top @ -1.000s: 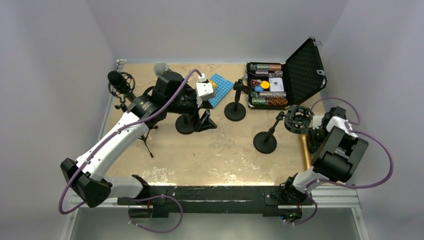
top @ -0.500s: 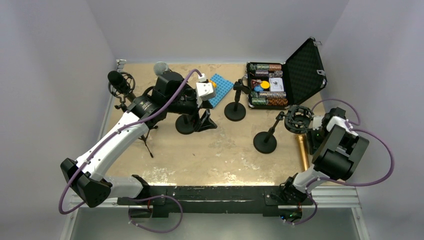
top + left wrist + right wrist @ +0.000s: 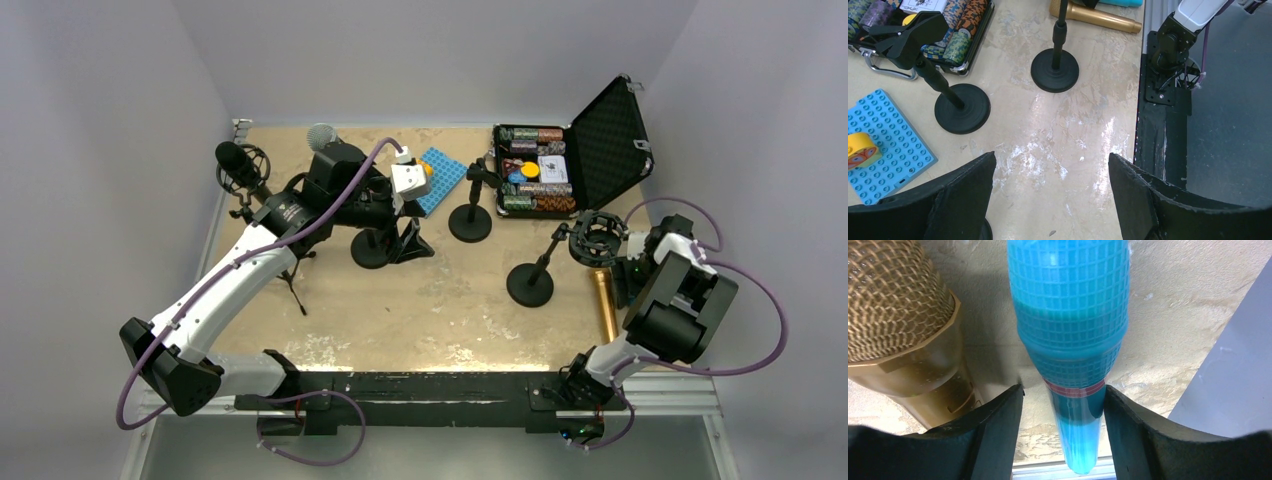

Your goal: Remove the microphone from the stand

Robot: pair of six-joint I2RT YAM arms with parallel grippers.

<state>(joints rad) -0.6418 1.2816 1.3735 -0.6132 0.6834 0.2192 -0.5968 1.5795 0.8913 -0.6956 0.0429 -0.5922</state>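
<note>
The right gripper (image 3: 1063, 390) has its jaws partly spread around the handle of the blue mic (image 3: 1068, 305). There is a clear gap at the finger on the gold mic's side, while the other finger is at or almost at the handle, so it is not gripping the mic. The blue mic seems to lie flat on the table (image 3: 430, 310), its mesh head pointing away from the wrist. It is close beside the gold mic (image 3: 898, 310), which also lies flat. From above, the right arm hides the blue mic and only the gold one shows, near the table's right edge. Just left of the gripper is the stand (image 3: 530, 285), whose ring mount (image 3: 598, 240) holds nothing.

The left gripper (image 3: 1051, 160) is wide open with nothing between its fingers, hanging over bare table at the left centre. Ahead of it are a small stand (image 3: 962, 107) and a blue plate (image 3: 883, 145). An open chip case (image 3: 590, 150) sits beyond them. Behind the left arm, a grey mic (image 3: 322, 135) and a black mic (image 3: 235, 160) sit in their own mounts.
</note>
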